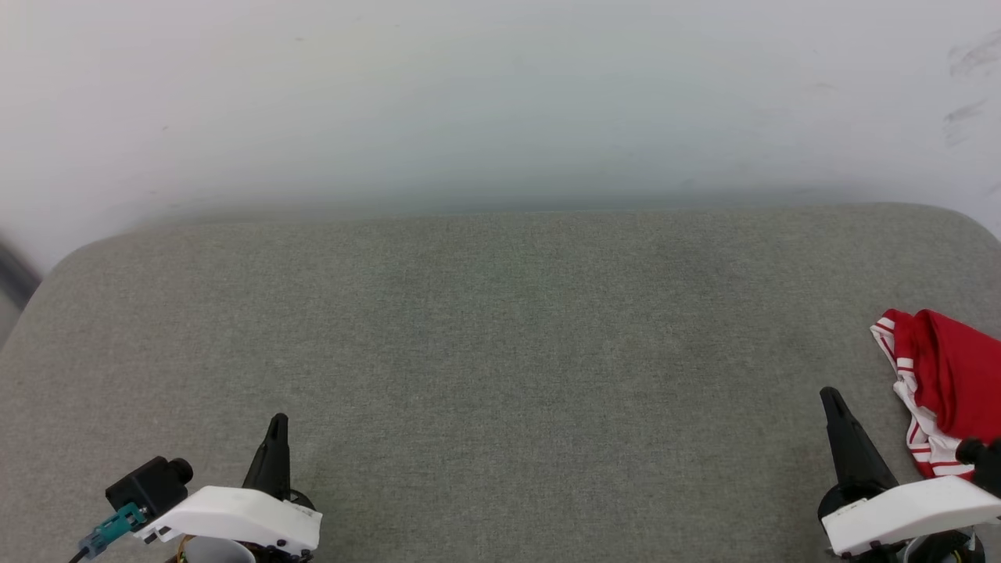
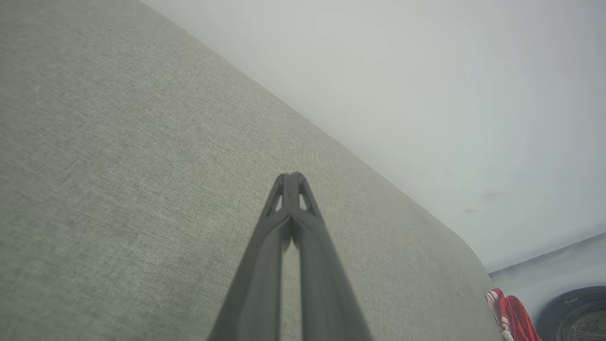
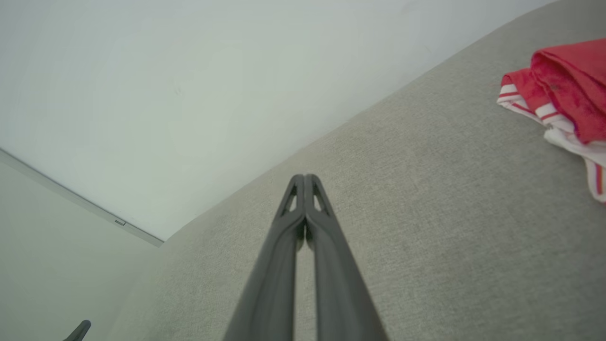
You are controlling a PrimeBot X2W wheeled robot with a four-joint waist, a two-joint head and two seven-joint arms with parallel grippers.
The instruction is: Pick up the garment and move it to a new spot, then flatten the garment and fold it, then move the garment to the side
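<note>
While the garment (image 1: 950,375) lies bunched at the far right edge of the grey cushion (image 1: 500,352), my left gripper (image 1: 277,426) and right gripper (image 1: 830,399) hover closed, holding nothing.

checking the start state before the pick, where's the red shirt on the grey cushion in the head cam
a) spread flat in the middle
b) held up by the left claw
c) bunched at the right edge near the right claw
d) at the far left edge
c: the garment lies crumpled at the right edge of the grey cushion, beside the right claw.
</note>
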